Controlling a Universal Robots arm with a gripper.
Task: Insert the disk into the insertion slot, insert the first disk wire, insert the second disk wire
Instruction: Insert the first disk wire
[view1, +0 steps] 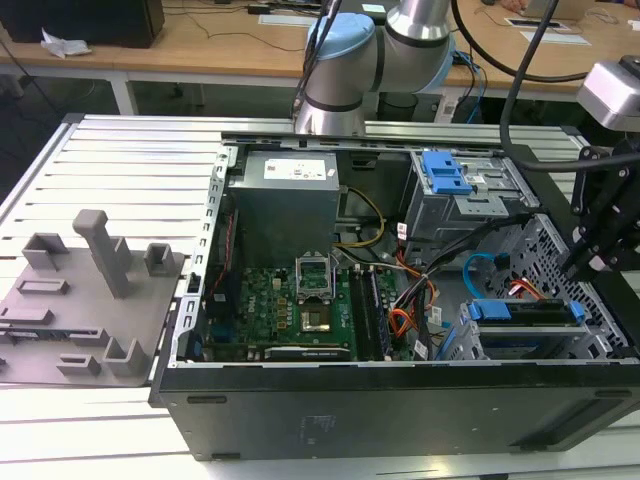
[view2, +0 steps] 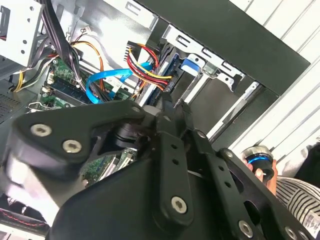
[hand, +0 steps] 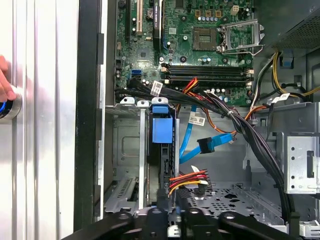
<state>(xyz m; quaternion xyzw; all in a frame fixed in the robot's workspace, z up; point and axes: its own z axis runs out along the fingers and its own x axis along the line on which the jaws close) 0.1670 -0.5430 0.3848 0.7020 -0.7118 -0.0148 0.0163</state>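
Most of the disk (hand: 162, 131) is hidden inside the insertion slot (hand: 125, 145).

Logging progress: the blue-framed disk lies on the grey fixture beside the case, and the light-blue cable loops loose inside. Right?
No: the disk is not on the grey fixture; it stands in the insertion slot inside the case, as the first wrist view shows. The light-blue cable does loop loose inside.
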